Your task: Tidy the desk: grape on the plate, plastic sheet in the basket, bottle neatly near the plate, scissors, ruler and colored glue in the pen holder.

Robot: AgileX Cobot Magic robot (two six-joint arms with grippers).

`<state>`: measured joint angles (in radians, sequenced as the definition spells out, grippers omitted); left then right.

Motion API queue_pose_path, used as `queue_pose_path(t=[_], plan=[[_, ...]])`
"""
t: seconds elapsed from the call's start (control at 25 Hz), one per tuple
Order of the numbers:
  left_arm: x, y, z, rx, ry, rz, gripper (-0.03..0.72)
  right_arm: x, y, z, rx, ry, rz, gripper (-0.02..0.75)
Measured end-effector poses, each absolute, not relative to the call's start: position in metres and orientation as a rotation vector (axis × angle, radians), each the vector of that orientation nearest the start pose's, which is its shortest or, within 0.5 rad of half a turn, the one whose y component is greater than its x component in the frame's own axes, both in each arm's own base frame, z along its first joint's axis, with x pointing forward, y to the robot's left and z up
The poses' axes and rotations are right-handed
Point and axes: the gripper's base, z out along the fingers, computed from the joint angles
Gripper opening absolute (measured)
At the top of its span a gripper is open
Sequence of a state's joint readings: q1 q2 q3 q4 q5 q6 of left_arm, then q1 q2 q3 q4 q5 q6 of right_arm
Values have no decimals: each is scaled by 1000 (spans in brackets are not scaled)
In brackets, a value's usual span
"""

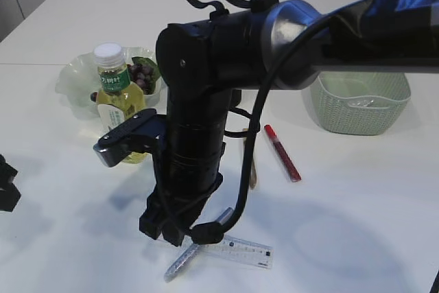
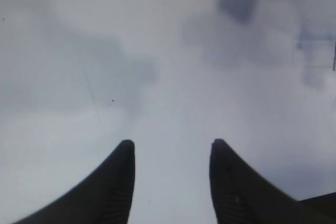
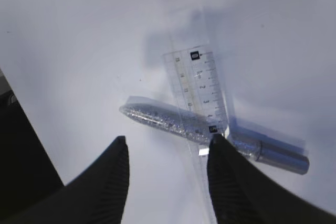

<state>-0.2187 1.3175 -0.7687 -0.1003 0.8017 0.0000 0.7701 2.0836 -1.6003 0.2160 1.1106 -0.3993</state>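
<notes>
My right gripper (image 3: 167,145) is open, hanging just above the table over a clear ruler (image 3: 202,85) and a silver glitter glue tube (image 3: 173,120) that lie crossed; both also show at the front in the exterior view, ruler (image 1: 250,250), glue tube (image 1: 185,259), under the gripper (image 1: 163,228). A red glue stick (image 1: 282,153) lies mid-table. A bottle (image 1: 118,94) of yellow liquid stands upright beside a pale green plate (image 1: 72,80) that holds dark grapes (image 1: 140,73). My left gripper (image 2: 172,145) is open over bare table. Scissors, plastic sheet and pen holder are not visible.
A green woven basket (image 1: 360,108) stands at the right rear with something pale inside. The right arm's body (image 1: 206,101) blocks the middle of the exterior view. The left arm (image 1: 7,183) sits at the left edge.
</notes>
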Motion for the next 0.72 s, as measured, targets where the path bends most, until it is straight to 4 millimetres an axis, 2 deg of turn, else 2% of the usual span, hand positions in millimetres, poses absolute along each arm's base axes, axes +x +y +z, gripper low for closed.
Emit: queue_pose_path(t=[0.32, 0.72], plan=[[223, -56, 228, 227, 2817, -164, 342, 293, 308, 172, -1674, 2576, 317, 506], [223, -56, 228, 228, 2812, -161, 342, 298, 313, 168, -1649, 2516, 319, 522]])
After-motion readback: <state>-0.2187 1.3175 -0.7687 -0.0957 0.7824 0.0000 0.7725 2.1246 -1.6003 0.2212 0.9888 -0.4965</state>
